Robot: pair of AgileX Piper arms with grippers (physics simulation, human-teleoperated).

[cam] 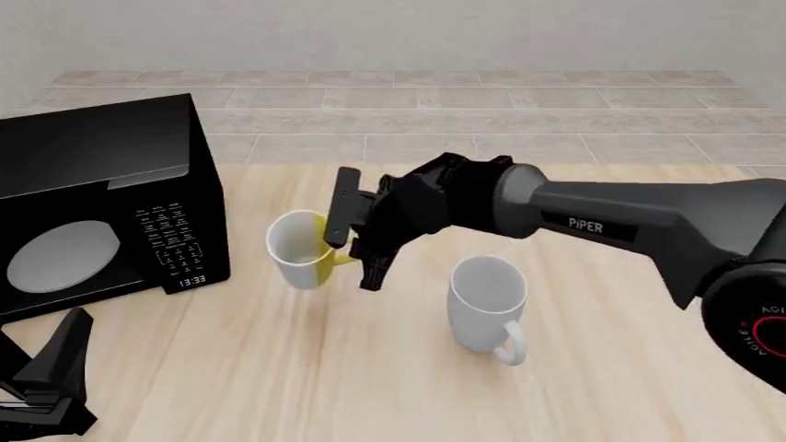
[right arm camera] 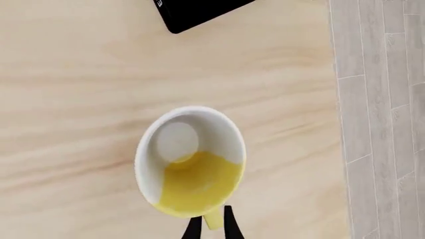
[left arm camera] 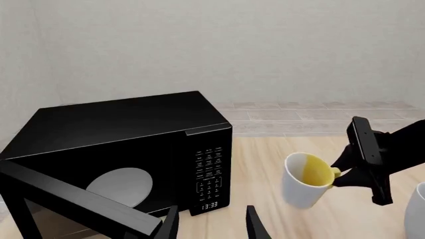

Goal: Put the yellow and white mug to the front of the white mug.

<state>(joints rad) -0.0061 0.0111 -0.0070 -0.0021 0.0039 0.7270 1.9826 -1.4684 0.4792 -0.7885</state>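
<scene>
Right gripper (cam: 356, 241) clamped on handle of yellow and white mug (cam: 298, 250), beside microwave (cam: 98, 207). White mug (cam: 488, 299) mid-bench, bare wood toward near edge. Left gripper (left arm camera: 211, 224) jaws wide.

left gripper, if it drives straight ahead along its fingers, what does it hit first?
Probably the microwave, around its keypad-side front corner; the left gripper is open, aimed just beside it. Depth is unclear, so it might slip past.
</scene>
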